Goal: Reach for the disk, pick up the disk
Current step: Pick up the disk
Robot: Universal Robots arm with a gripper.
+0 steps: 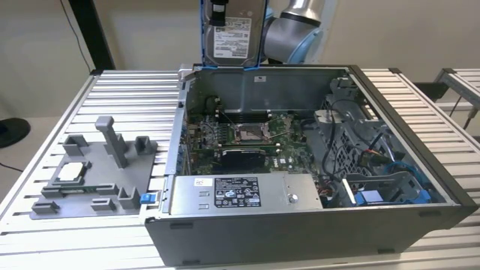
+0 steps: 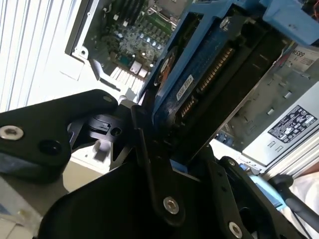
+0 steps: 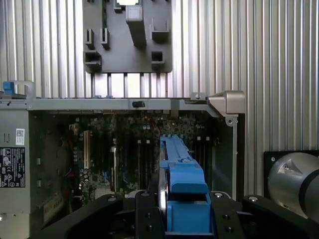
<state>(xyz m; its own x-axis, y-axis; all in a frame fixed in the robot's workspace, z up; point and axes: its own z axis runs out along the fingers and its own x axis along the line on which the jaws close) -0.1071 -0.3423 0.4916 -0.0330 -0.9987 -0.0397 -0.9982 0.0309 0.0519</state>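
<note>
One stiff, probably hefty, shock-shy disk [image 1: 235, 35] hangs over the computer case [image 1: 300, 239], jaws pinching its flat faces.

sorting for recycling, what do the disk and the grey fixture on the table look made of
The disk: silver-grey metal body by its sheen, white paper-like label; its frame looks like matte blue plastic; the grey fixture: probably moulded plastic, uniformly matte.

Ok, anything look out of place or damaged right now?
Nothing stands out. The tool grips the disk upright above the open computer case, and nothing looks spilled or broken.
</note>
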